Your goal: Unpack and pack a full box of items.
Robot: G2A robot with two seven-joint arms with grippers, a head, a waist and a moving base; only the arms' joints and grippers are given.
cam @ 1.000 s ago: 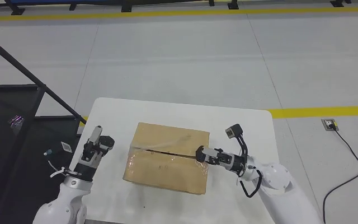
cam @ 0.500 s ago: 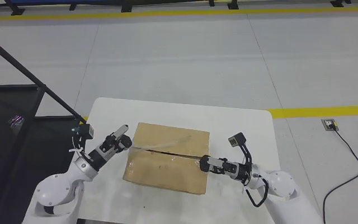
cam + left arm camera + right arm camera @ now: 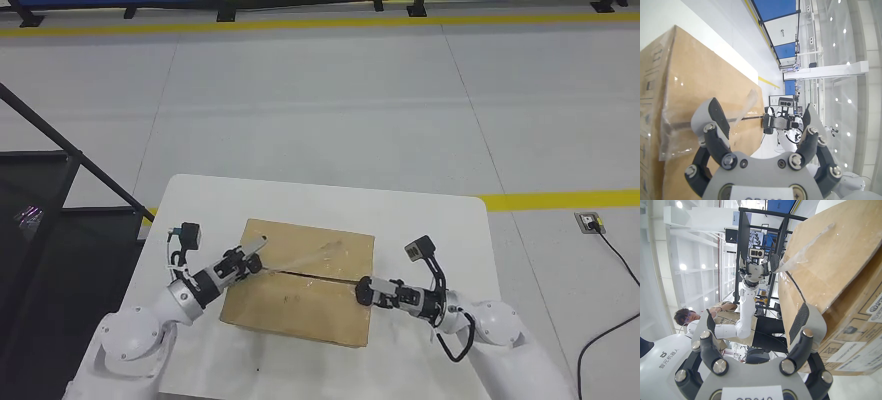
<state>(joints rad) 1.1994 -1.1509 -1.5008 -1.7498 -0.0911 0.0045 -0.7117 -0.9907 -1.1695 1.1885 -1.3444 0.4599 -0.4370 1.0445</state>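
A shut cardboard box [image 3: 300,300] sits in the middle of the white table [image 3: 420,220], with a dark seam along its top. A strip of clear tape [image 3: 750,103] stands peeled up from the seam near the box's left end. My left gripper [image 3: 250,258] is open at that end, above the top edge, and one of its fingers [image 3: 719,117] lies against the tape strip [image 3: 800,255]. My right gripper [image 3: 362,292] is open at the seam's right end, with one finger [image 3: 800,321] over the box's top edge and the other off it. The box [image 3: 838,275] hides whatever is inside.
A black metal rack [image 3: 40,200] stands off the table's left side. Bare table shows behind the box and at its front left. The table's right edge lies close behind my right arm.
My left arm has swung in from the table's left edge to the box's left end. My right gripper has come down a little at the box's right end.
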